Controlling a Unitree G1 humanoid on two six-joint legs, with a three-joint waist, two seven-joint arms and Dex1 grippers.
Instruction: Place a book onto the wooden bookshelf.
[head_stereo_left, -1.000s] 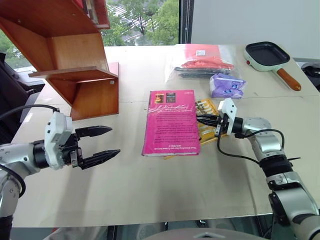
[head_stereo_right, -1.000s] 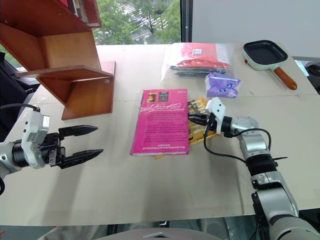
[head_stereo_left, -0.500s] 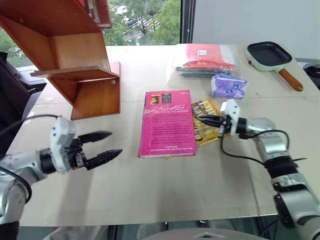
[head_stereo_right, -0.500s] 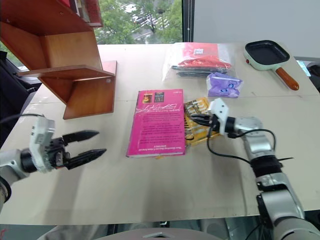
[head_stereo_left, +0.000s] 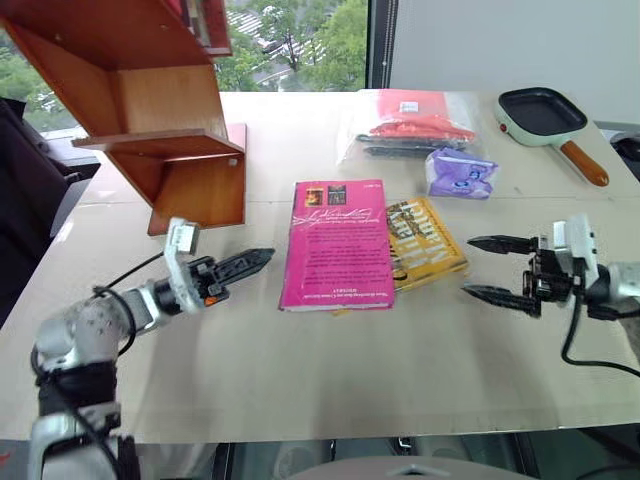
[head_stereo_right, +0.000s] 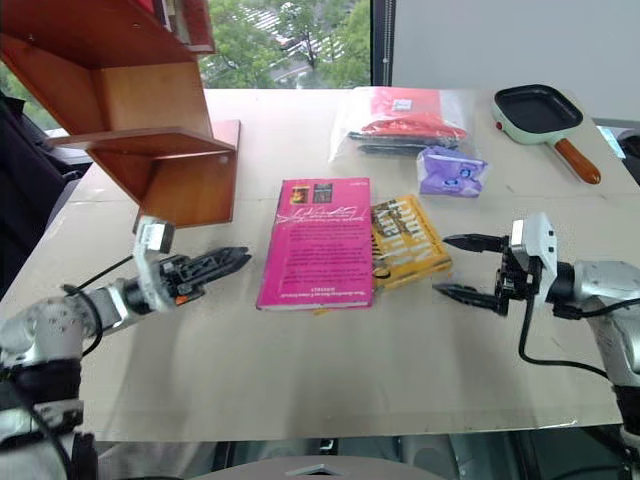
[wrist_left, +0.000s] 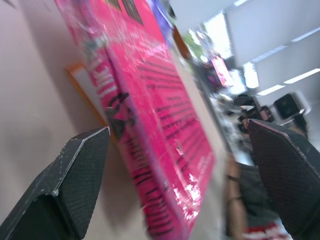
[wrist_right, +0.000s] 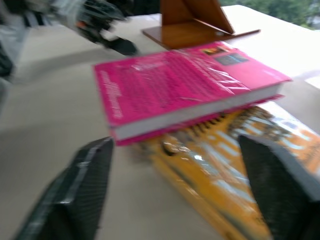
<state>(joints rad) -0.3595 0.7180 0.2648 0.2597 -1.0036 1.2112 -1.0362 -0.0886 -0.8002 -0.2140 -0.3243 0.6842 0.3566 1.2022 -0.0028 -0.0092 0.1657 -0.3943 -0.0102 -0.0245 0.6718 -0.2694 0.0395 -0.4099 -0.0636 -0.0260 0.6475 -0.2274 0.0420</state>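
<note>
The wooden bookshelf (head_stereo_left: 165, 130), of polished reddish-brown boards with slanted panels and a flat ledge, was seen at the upper left. The book (head_stereo_left: 334, 243), thick, rectangular and glossy magenta with white cursive lettering and two small dark pictures, was laid flat at the centre of the pale table (head_stereo_left: 300, 370), partly over a yellow book (head_stereo_left: 425, 243). The left gripper (head_stereo_left: 250, 263) was held open and empty beside its left edge; the right gripper (head_stereo_left: 488, 268), at centre right, was spread wide, holding nothing.

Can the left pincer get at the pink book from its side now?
Probably yes. The open left pincer points at the book, nothing lies between them, and the book's left edge is free.
</note>
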